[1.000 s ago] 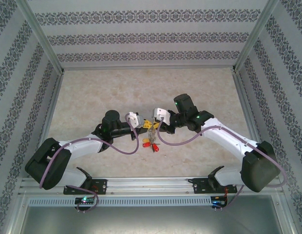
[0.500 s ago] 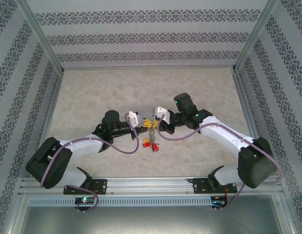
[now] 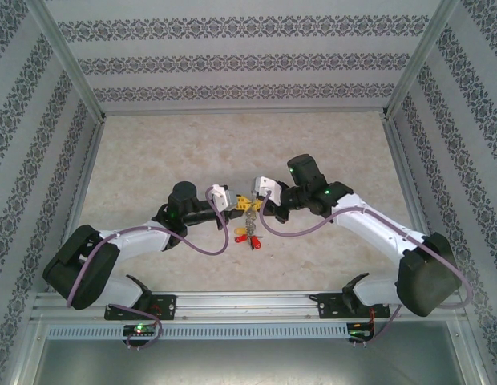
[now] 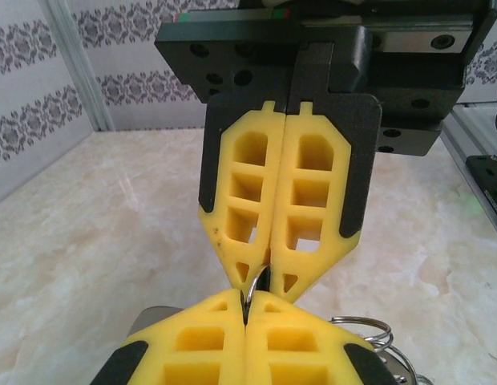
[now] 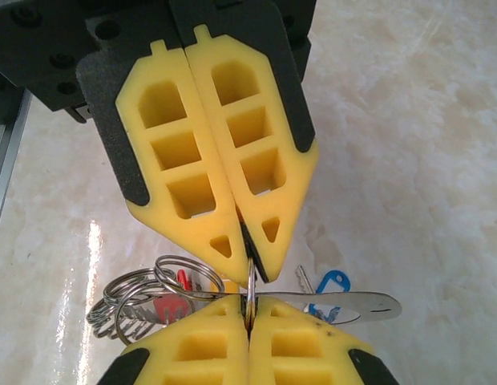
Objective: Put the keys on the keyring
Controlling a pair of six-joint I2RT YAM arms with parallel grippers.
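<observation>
Tip to tip over pale marble desk point(image 3: 152, 152): yellow-tipped left pincer point(image 4: 247, 301) closed tight on thin grey metal keyring point(image 5: 250, 281); right pincer point(image 5: 248, 311) fully closed, pinching same ring

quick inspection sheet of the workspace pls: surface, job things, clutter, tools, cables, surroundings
surface: pale marble-look table, glossy
job's things: keyring seen edge-on, pinched between both tools; keys with red, yellow and blue tags bunched close by the tool tips; cannot tell if any are on the ring
clutter: nothing seen
tools: left tool shut on the keyring; right tool shut on it too, tip to tip
cables: purple cable looping along each arm
surroundings: patterned walls, aluminium frame posts
</observation>
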